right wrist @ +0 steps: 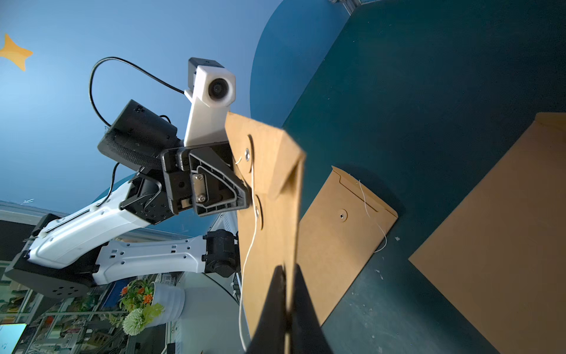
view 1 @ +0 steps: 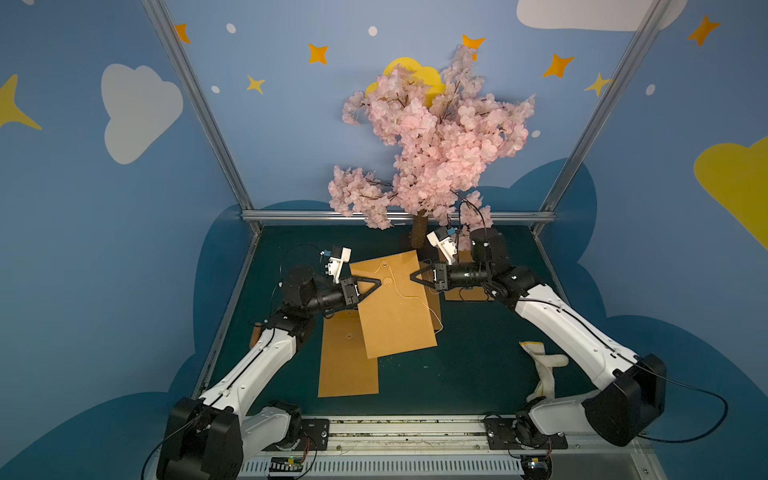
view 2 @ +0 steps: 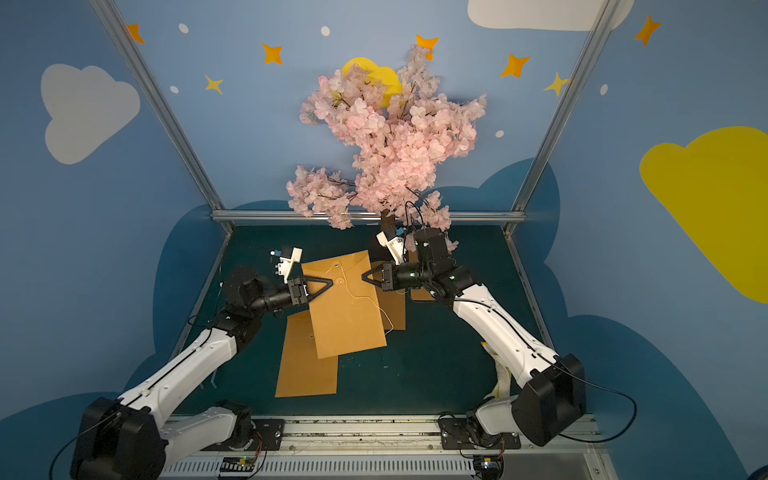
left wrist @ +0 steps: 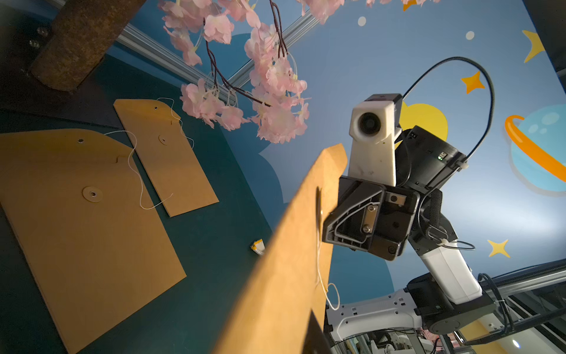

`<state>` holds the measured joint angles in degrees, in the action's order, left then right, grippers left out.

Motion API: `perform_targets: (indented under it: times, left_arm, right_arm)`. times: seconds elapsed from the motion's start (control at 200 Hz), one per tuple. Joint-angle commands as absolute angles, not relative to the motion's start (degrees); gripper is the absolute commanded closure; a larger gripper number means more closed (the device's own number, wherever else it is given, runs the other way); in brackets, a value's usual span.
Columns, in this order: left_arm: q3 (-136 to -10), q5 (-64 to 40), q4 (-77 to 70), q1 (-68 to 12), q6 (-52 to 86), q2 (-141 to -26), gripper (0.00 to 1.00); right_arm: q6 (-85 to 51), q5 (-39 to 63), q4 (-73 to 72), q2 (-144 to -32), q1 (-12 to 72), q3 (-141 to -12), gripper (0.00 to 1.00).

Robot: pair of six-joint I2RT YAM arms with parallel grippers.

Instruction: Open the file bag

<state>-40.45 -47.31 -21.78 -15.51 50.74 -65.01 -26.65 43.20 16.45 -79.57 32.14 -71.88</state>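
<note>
The file bag (view 1: 395,316) is a brown kraft envelope with two round paper buttons, held up tilted above the table between both arms. Its white string (view 1: 409,297) hangs loose down the front. My right gripper (view 1: 412,277) is shut on the bag's right edge; in the right wrist view the paper (right wrist: 269,245) runs between its closed fingertips (right wrist: 288,271). My left gripper (view 1: 379,282) has its tips at the lower button (view 1: 388,281). In the left wrist view only one finger (left wrist: 317,337) shows against the bag's front (left wrist: 281,275). The bag hides the other finger.
Other brown envelopes lie flat on the green table: one front left (view 1: 347,361), others under and behind the right gripper (view 1: 469,293). A blossom tree's trunk (view 1: 419,230) stands at the back, its branches overhanging. A white glove (view 1: 544,370) lies by the right arm.
</note>
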Motion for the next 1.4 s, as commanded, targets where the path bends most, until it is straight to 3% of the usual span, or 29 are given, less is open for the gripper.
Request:
perform_targets:
  times: [0.0,0.661,0.931,1.397]
  left_arm:
    - [-43.1,-46.0,-18.7,-15.7,47.6,-63.2,0.75]
    - [-42.8,-36.9,-16.1,-13.8,46.5,-60.7,0.75]
    - [-43.5,-36.8,-18.6,-13.1,48.3,-62.1,0.64]
    - [-45.1,-37.9,-20.8,-11.5,50.0,-62.3,0.64]
  right_arm:
    - [-26.6,44.5,15.3,-78.2,32.5,-71.1,1.00]
    - [-28.4,46.1,13.1,-77.0,32.8,-69.3,1.00]
    - [-28.3,46.3,13.5,-77.6,33.2,-68.4,1.00]
    - [-27.4,46.0,14.4,-78.2,34.4,-68.0,1.00]
